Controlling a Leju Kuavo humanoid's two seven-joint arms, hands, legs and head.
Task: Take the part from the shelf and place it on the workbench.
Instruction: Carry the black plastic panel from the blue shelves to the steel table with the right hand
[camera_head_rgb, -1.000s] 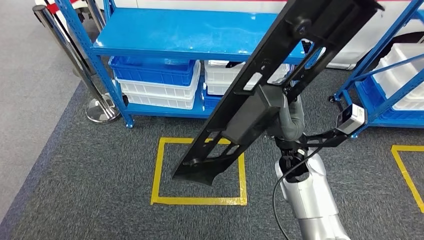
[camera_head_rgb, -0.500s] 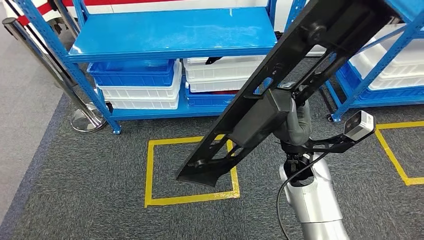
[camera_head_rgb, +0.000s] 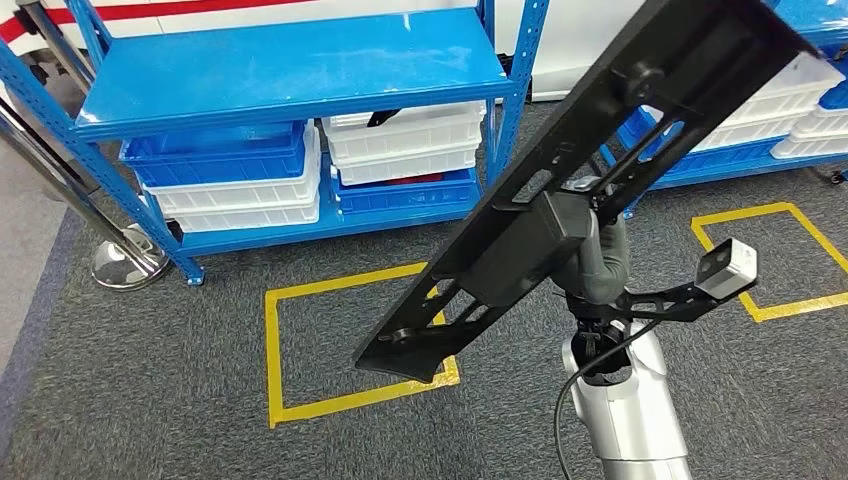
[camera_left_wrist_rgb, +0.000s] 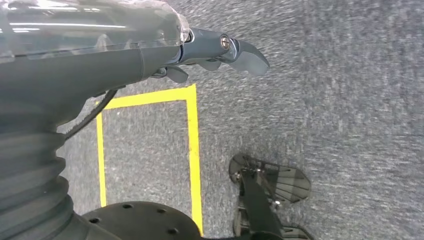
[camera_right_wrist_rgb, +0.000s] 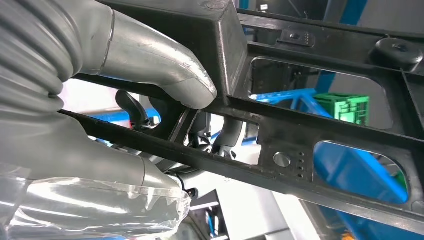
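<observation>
A long black frame-like part (camera_head_rgb: 610, 140) slants from low in the middle of the head view up to its top right corner, held in the air above the carpet. My right hand (camera_head_rgb: 594, 252) grips it near its boxy middle section. In the right wrist view the thumb (camera_right_wrist_rgb: 165, 65) presses the part's block while dark fingers hook through the frame (camera_right_wrist_rgb: 320, 125) from behind. My left hand (camera_left_wrist_rgb: 150, 55) hangs over the grey carpet with nothing in it, its fingers (camera_left_wrist_rgb: 240, 50) stretched out.
A blue shelf (camera_head_rgb: 290, 65) stands ahead on the left, with white bins (camera_head_rgb: 405, 140) and blue bins (camera_head_rgb: 215, 160) on its lower level. A second blue rack (camera_head_rgb: 790, 90) stands on the right. A steel post base (camera_head_rgb: 125, 265) and yellow tape squares (camera_head_rgb: 270, 350) (camera_head_rgb: 770, 300) sit on the carpet.
The whole picture has shifted: the camera has turned right, so the shelf and yellow square slide left. The part stays in my right hand at the same slant.
</observation>
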